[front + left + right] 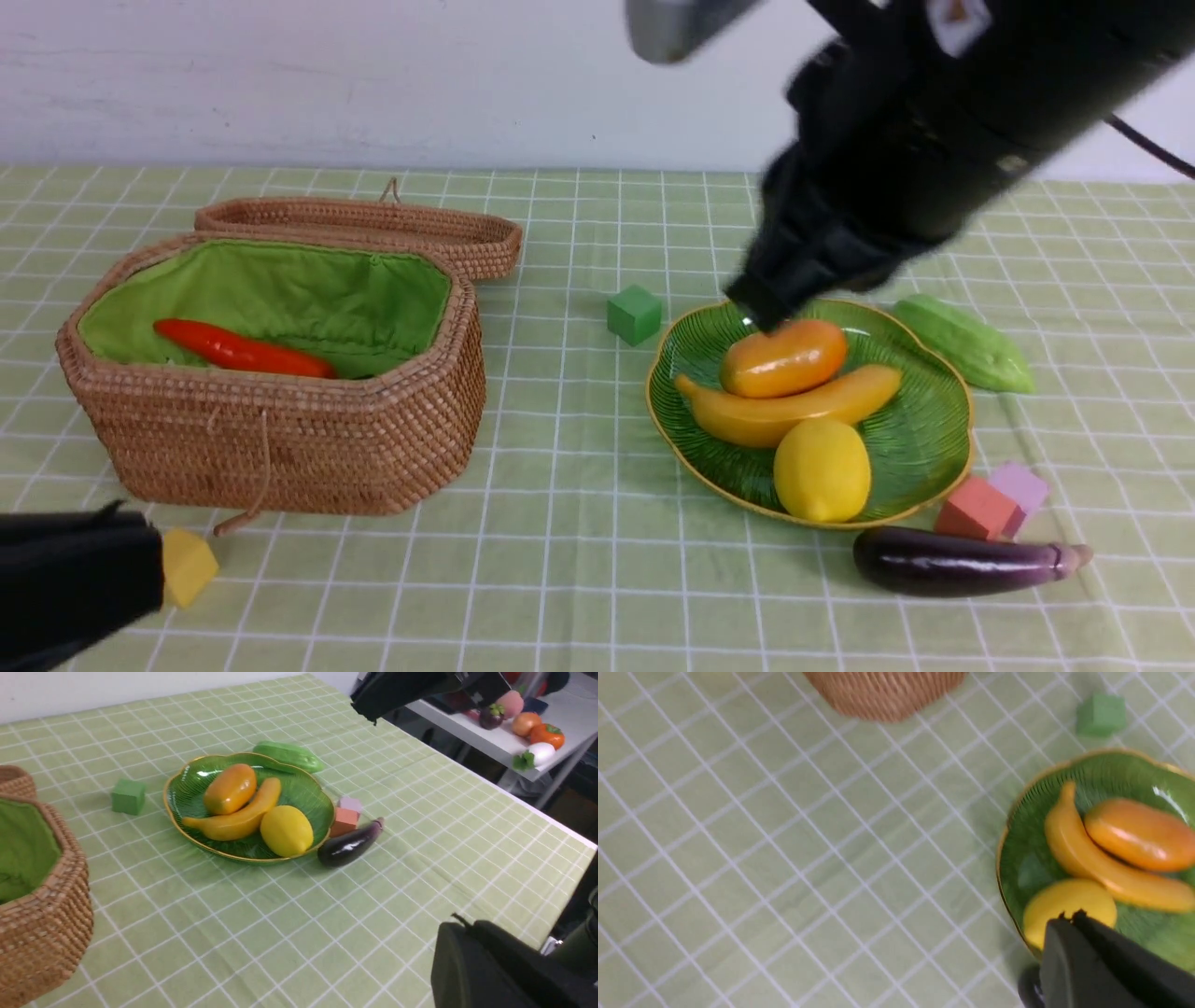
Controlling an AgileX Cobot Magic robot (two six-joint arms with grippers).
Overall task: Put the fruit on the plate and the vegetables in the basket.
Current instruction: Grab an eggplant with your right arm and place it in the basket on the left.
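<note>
The yellow lemon (822,469), orange oval mango (784,357) and curved yellow banana (794,411) lie on the ribbed green glass plate (924,439). The red-orange carrot (243,350) lies in the lined wicker basket (280,448). The purple eggplant (952,560) and pale green gourd (966,341) rest on the tabletop (579,560), right of the plate. The right hand (758,313) and left hand (149,560) are pinched closed and empty.

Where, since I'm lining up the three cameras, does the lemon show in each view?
Front view: lemon at the plate's near rim, in front of the banana.
Left wrist view: lemon on the plate, between banana and eggplant.
Right wrist view: lemon on the plate, beside the banana's outer curve.
Shared landmark: the green cube, on the cloth just off the plate in all three.
</note>
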